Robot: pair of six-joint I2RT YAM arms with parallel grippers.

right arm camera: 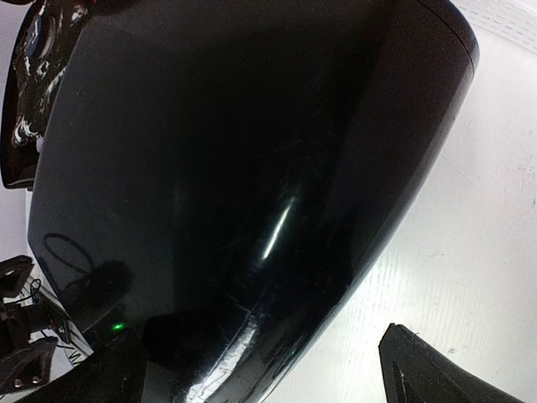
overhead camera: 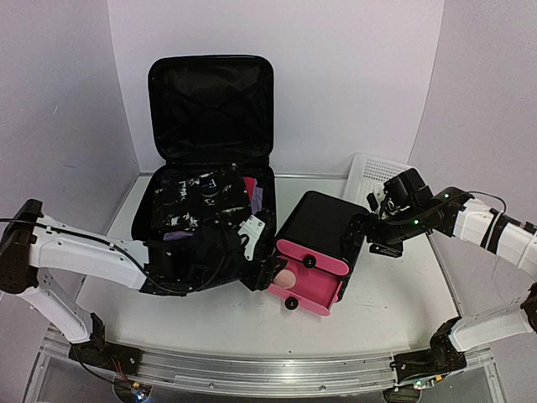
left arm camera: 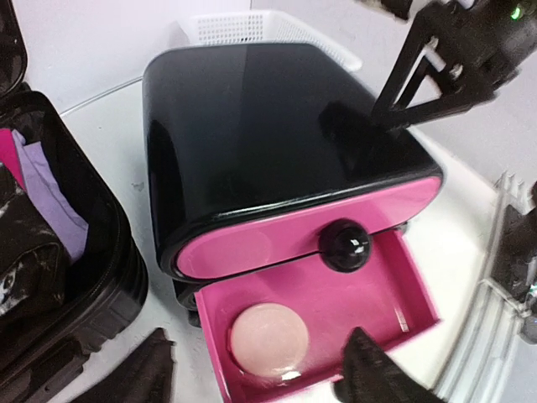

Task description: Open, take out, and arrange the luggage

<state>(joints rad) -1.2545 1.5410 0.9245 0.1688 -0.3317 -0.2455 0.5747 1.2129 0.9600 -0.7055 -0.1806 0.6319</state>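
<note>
You have bare white table [overhead camera: 210,336] along the near edge and to the right of the glossy black box with pink drawer fronts [overhead camera: 323,222]. At the left and back it is tight. The large black hard-shell luggage [overhead camera: 210,101] sits at the back left, near the side wall. Its base lies flat with the opening up, clothes inside, hinge edge to the back wall and lid standing upright. Whether it is longer front to back, I cannot tell. The box stands just beside its near right corner, with a white mesh plastic basket [overhead camera: 369,172] behind.

Your left arm reaches low across the suitcase front. The left gripper [left arm camera: 256,357] is spread apart and empty over the pulled-out lower pink drawer [left arm camera: 377,285]. Your right arm bends in from the right. The right gripper [overhead camera: 376,235] is spread wide at the box's rear corner, clamping nothing.
</note>
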